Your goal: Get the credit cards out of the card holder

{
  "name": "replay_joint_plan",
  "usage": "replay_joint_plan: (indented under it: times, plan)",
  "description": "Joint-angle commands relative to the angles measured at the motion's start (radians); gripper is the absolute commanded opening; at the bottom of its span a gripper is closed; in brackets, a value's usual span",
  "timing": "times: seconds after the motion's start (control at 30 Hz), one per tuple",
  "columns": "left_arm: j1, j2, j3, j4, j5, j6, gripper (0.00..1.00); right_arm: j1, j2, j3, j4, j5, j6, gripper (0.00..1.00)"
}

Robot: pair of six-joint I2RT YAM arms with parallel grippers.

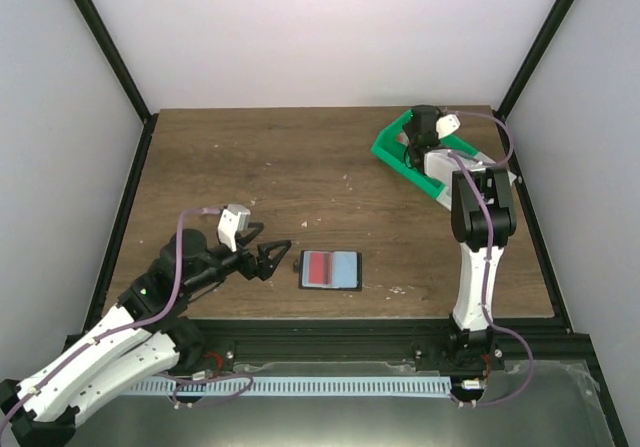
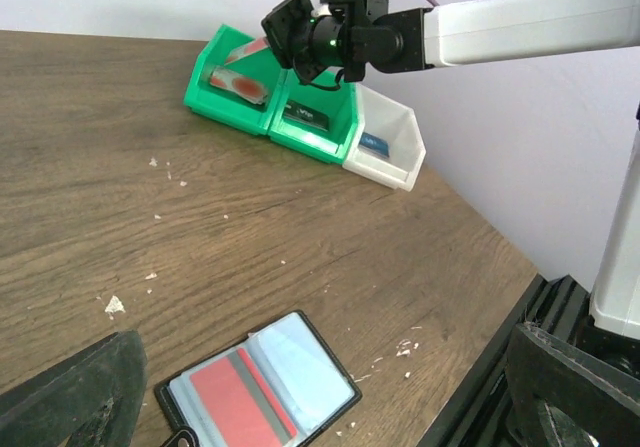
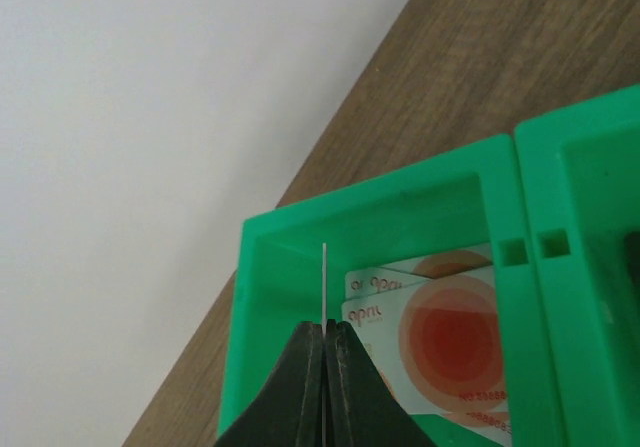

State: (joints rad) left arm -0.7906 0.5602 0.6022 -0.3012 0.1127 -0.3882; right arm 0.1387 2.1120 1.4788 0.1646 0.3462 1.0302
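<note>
Holding the left gripper [image 1: 280, 260] released, with fingers [image 2: 70, 397] spread wide, hovering high over the wooden table [image 1: 250, 167]. Framing the card holder [image 2: 300, 367] just ahead of those fingertips and between them, lying flat and unfolded, apart from both. Showing a red card [image 2: 225, 402] with a dark stripe sitting in one light blue panel of that holder. Poising the right gripper [image 3: 325, 352] far beyond, over the end compartment of a green bin [image 3: 300, 257], well apart from the holder. Pinching a thin card [image 3: 325, 282] edge-on between clenched fingertips, standing it upright above the bin. Looking down past that grip at pale credit cards [image 3: 440, 337] bearing a large red-orange circle, lying inside the same compartment. Noting a white bin [image 2: 388, 152] touching the far end of the green row, away from the gripper.
</note>
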Motion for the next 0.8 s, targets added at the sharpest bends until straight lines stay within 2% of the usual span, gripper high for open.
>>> replay_joint_plan:
  times: [0.0, 0.47, 0.77]
  plan:
    - [0.004, -0.010, -0.003, 0.001, -0.008, 0.013, 1.00, -0.009, 0.043, 0.044, 0.008, 0.039, 0.013, 0.00]
    - [0.005, -0.033, -0.007, -0.001, -0.028, 0.010, 1.00, -0.010, 0.147, 0.157, -0.010, 0.100, -0.048, 0.02]
    - [0.006, -0.027, -0.007, -0.001, -0.030, 0.008, 1.00, -0.010, 0.174, 0.231, -0.073, 0.093, -0.074, 0.19]
